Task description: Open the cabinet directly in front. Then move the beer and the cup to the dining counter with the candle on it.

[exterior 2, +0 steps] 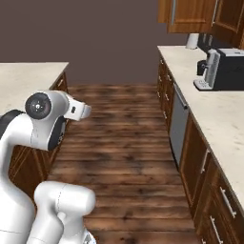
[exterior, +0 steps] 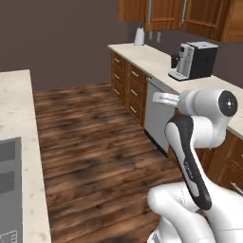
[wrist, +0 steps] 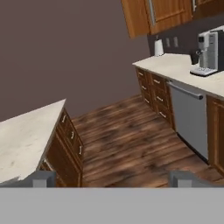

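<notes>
Arm folded, gripper [wrist: 112,178] carried empty, fingers spread wide — travel posture; the cabinet [wrist: 158,14], upper right of frame, hangs well apart, open.

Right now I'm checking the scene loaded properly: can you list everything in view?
Wall cabinets: several, reddish-brown, high on the right, at least one door open.
Coffee machine: one, black and silver, on the right counter.
Right counter: one, beige stone, over brown drawers.
White jug-like item: one, far end of that counter.
Dishwasher: one, grey, under it.
Left counter: one, beige.
Floor: dark wood planks.
Arm: white, foreground.
Fingertips: two, apart.
</notes>
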